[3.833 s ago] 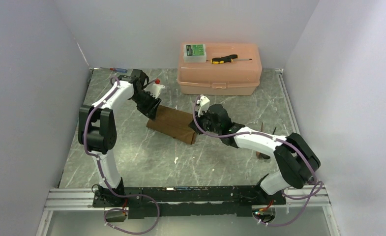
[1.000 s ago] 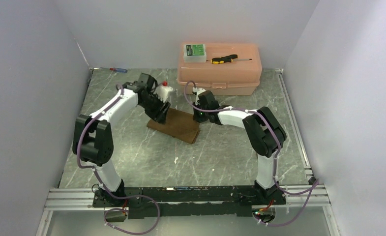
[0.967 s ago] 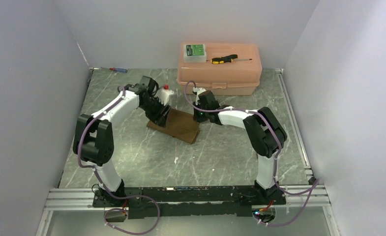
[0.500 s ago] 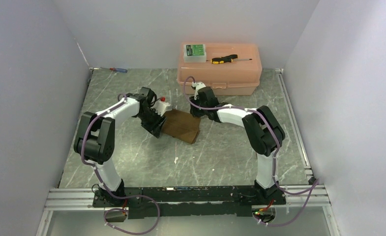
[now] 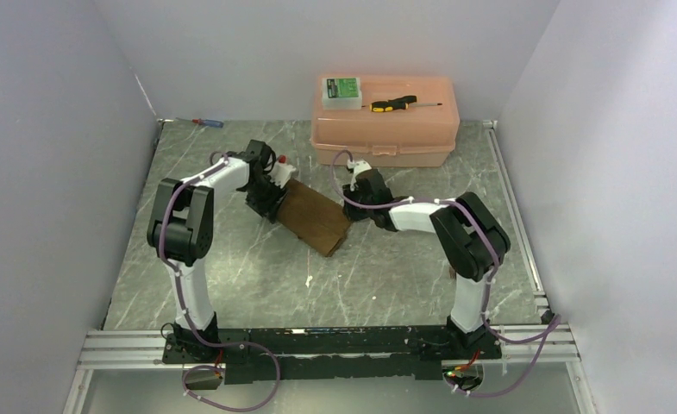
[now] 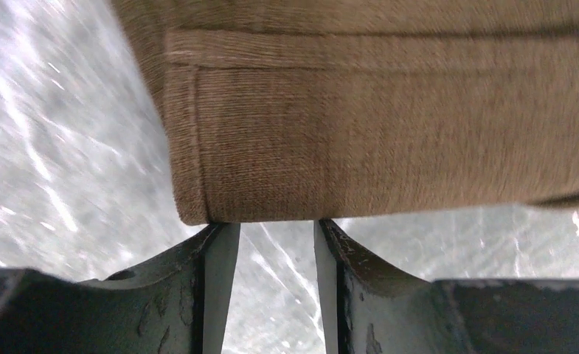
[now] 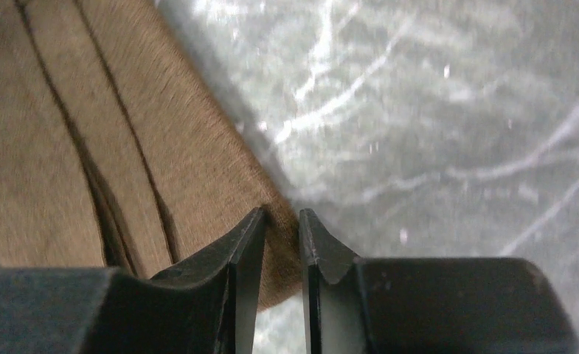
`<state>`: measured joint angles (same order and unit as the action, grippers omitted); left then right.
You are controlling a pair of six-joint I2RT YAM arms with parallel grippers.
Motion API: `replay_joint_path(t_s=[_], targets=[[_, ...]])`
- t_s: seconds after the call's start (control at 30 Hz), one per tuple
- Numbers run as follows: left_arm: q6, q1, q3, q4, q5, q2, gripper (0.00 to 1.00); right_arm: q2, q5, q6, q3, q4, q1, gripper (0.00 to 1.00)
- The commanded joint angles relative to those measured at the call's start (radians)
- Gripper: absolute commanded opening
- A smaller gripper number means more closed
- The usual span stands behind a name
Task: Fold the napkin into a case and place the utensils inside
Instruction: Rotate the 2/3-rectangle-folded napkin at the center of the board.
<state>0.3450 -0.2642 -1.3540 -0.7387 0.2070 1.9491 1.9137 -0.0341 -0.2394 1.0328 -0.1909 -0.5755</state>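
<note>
The brown napkin [image 5: 314, 217] lies folded into a narrow rectangle on the marble table [image 5: 240, 276], slanting from far left to near right. My left gripper [image 5: 271, 205] sits low at its left end. In the left wrist view it [image 6: 273, 225] is open, fingertips just at the hemmed edge of the napkin [image 6: 382, 125], bare table between the fingers. My right gripper [image 5: 350, 213] is at the right side. In the right wrist view it [image 7: 279, 215] is open by a narrow gap, straddling a corner of the napkin [image 7: 50, 147]. The utensils are hidden.
A pink plastic box [image 5: 385, 138] stands at the back, with a small green-labelled case [image 5: 341, 90] and a yellow-and-black screwdriver [image 5: 393, 103] on its lid. A blue-and-red screwdriver [image 5: 207, 123] lies at the far left corner. A white scrap [image 5: 308, 280] lies nearer. Walls enclose three sides.
The left gripper swung down around the napkin's left end and the cloth turned steeper. The right gripper opened from shut and slid farther back along the napkin's right side.
</note>
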Motion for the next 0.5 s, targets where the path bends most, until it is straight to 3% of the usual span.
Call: replay_joint_path(t_s=[0.0, 0.17, 0.27, 0.37, 0.47], targets=[[-0.028, -0.021, -0.119, 0.054, -0.04, 0.081, 0.47, -0.098, 0.001, -0.068, -0.124, 0.014, 0.002, 0.27], [-0.051, -0.065, -0.256, 0.046, -0.043, 0.172, 0.47, -0.263, -0.03, -0.13, -0.303, -0.008, -0.034, 0.25], [-0.076, -0.102, -0.354, 0.021, -0.023, 0.23, 0.46, -0.345, -0.031, -0.143, -0.378, 0.009, -0.128, 0.25], [-0.087, -0.146, -0.428, -0.042, 0.013, 0.248, 0.47, -0.435, 0.063, -0.127, -0.41, 0.073, -0.225, 0.24], [-0.08, -0.175, -0.437, -0.075, 0.03, 0.217, 0.49, -0.539, 0.098, -0.134, -0.429, 0.128, -0.205, 0.24]])
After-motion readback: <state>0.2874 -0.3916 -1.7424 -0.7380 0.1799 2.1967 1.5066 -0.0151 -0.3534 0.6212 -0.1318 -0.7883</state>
